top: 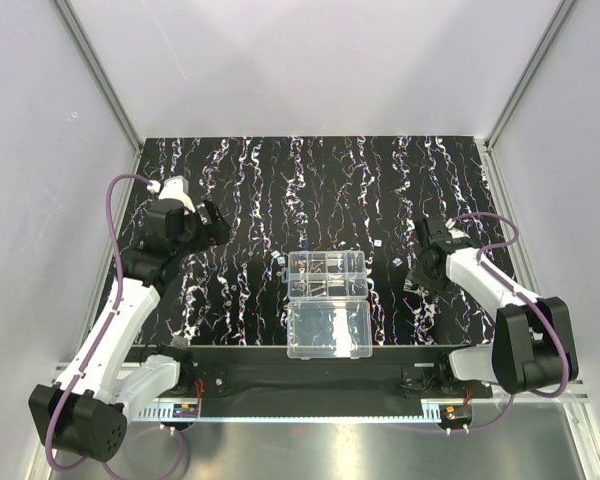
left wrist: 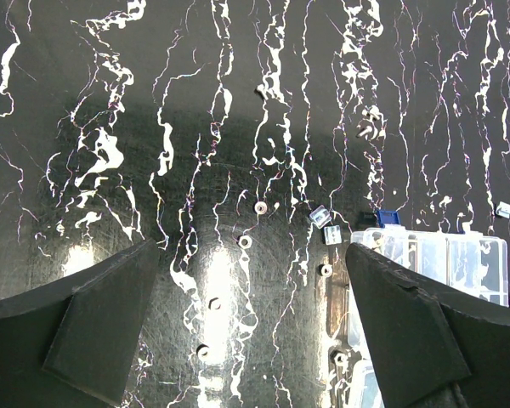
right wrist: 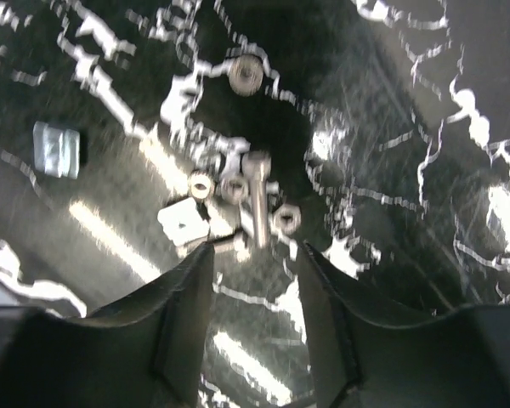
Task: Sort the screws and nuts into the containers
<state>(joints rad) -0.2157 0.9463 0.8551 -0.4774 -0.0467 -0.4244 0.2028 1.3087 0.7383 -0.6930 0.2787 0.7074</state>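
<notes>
The clear organizer box [top: 326, 274] lies mid-mat, its divided containers [top: 325, 265] holding a few metal bits. My right gripper [right wrist: 257, 251] hovers low over a cluster on the mat, open, with nothing between its fingers [right wrist: 319, 289]. Just beyond its tips lie a screw [right wrist: 257, 202], round nuts [right wrist: 286, 219] and a square nut [right wrist: 184, 223]. My left gripper [left wrist: 251, 255] stands wide open above the mat left of the box [left wrist: 446, 255]. Loose nuts [left wrist: 245, 241] are scattered below it. In the top view the left gripper [top: 208, 226] is far left and the right gripper [top: 418, 272] is right of the box.
The box's plain lid half [top: 329, 328] lies open toward the near edge. Square nuts [left wrist: 332, 235] and a blue bit [left wrist: 388, 218] sit by the box's corner. White walls and metal posts [top: 100, 75] enclose the black streaked mat [top: 280, 180].
</notes>
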